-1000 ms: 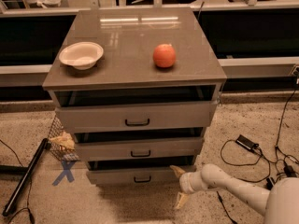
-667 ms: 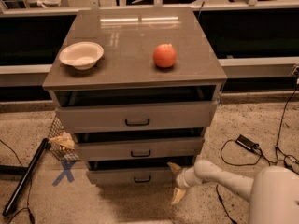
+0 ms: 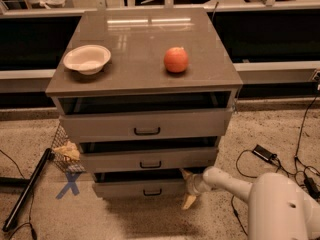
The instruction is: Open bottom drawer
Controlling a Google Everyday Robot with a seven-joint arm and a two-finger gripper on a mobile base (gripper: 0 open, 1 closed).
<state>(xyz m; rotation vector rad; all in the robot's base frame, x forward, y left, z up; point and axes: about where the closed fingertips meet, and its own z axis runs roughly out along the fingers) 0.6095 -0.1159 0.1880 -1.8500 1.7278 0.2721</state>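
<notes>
The bottom drawer (image 3: 140,189) is the lowest, slimmest grey front of the cabinet, with a small black bar handle (image 3: 152,192) at its centre. It stands a little way out, with a dark gap above it. My gripper (image 3: 187,187) is at the drawer's right end, close to the floor, at the end of the white arm (image 3: 235,184) that reaches in from the lower right. One pale finger (image 3: 186,174) points up by the drawer's top right corner and the other (image 3: 189,201) points down below it, so the jaws are spread.
The middle drawer (image 3: 149,160) and top drawer (image 3: 145,125) also stand slightly out. A white bowl (image 3: 87,59) and an orange fruit (image 3: 176,60) sit on the cabinet top. A small wire basket (image 3: 65,153), a dark pole (image 3: 27,189) and a blue X mark (image 3: 69,184) are left; cables (image 3: 270,156) lie right.
The arm has moved slightly left and down, with the gripper still at the bottom drawer's right end. The drawers look unmoved.
</notes>
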